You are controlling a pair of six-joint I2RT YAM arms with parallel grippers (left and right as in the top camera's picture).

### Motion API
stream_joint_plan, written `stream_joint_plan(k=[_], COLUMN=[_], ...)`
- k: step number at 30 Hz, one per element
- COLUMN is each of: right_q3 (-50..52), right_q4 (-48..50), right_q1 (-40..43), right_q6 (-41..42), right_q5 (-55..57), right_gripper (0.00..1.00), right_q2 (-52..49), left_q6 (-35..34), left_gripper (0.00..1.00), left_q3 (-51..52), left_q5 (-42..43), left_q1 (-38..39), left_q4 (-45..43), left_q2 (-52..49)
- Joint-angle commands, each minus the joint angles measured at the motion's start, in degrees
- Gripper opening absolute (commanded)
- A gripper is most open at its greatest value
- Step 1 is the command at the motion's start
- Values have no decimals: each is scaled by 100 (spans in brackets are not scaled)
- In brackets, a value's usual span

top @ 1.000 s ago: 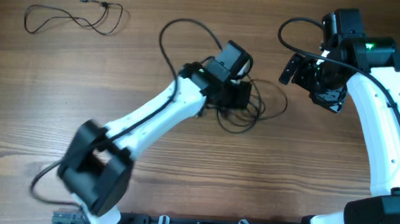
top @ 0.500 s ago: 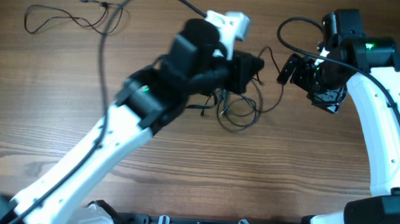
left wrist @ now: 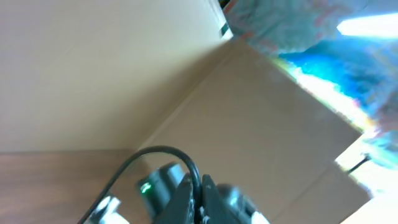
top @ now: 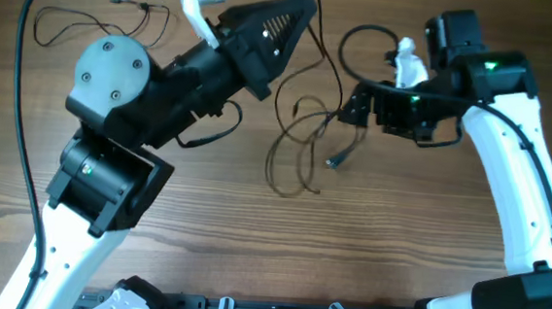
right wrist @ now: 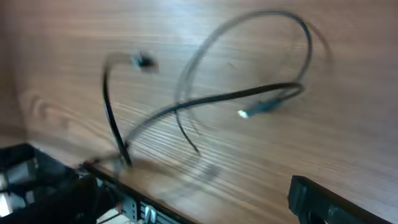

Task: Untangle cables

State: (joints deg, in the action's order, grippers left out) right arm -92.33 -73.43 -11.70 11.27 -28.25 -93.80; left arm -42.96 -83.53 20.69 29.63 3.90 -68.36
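Student: Wood-grain bench [top: 426,243] fills the overhead view, as we read it. Where do we mark the cables?

Author: We mark the cables [top: 301,142] as loose, thin black loops near the centre of the bench, a little toward 1 o'clock. One plug end [top: 335,162] shows at 3 o'clock of the loops. One strand runs from them toward 12 o'clock, up to the tip of the left arm [top: 115,95]. A lone cord [top: 100,20] lies well apart at 10 o'clock, near the bench's far left corner.

Student: How do we label the left end effector?

Author: The left arm looms large, close to the overhead camera, and points toward 1 o'clock. In the left wrist view, the left end effector [left wrist: 200,190] has its fingers pressed together. A black cord arches out from between them toward 10 o'clock, so we read it as clamped on the cables. Behind it we see a blurred beige panel, a strip of wood and a bright blue-and-white patch.

Student: And the right?

Author: The right end effector [top: 354,108] sits at 2 o'clock of the loops, just beside a strand. The right wrist view is blurred. One dark finger [right wrist: 323,199] shows at 5 o'clock of that picture, with cords looping over the bench beyond. We cannot tell how far its fingers are parted, nor whether they hold anything.
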Motion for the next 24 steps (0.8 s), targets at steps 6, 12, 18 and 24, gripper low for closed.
stream_joint_plan(k=[6, 12, 18, 24], right_q3=[22, 22, 22, 22], right_q4=[905, 1137, 1113, 562], right_q1=[-640, -992, -1102, -389], right_q6=[1038, 1891, 1893, 1845], right_q5=[170, 1027, 1598, 2400], right_gripper=[100, 100, 100, 100], right_q2=[-50, -236, -990, -1156], left_q6=[-1073, -1759, -1519, -1408], left_gripper=[4, 4, 4, 4], left_q3=[-92, -92, -92, -92], left_q5=[-101, -98, -114, -337], left_q1=[-28, -28, -142, -1600], left_q4=[-468, -1117, -1187, 1080], left_q2=[15, 24, 149, 651])
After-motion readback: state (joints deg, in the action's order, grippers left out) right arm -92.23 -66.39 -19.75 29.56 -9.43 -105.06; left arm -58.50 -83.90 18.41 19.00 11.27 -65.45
